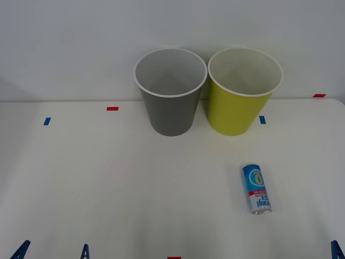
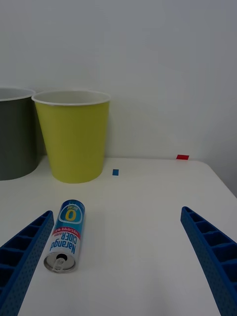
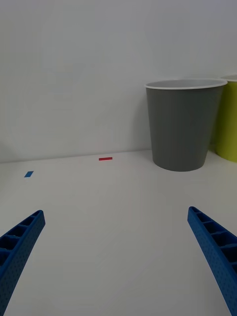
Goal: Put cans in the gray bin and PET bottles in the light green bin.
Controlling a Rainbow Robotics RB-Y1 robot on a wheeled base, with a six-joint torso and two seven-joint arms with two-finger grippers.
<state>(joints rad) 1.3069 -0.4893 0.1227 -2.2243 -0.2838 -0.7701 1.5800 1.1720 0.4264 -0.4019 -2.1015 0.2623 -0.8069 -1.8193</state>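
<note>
The can (image 1: 256,189) lies on its side on the white table, in front of the light green bin (image 1: 237,114), blue half toward the bins. The gray bin (image 1: 171,114) stands upright just left of the green one, their rims nearly touching. My right gripper (image 2: 116,213) is open, high over the table near its front edge, and in its view the can (image 2: 64,237) appears just inside its left finger (image 2: 24,247) with its opened end toward the camera. At the front left my left gripper (image 3: 116,213) is open with nothing between its fingers, facing the gray bin (image 3: 181,128). PET bottles are out of view.
Small red tape marks (image 1: 112,108) and blue tape marks (image 1: 47,121) dot the table along the back. A plain wall rises right behind the bins. The table's right edge (image 1: 340,108) runs well to the right of the green bin.
</note>
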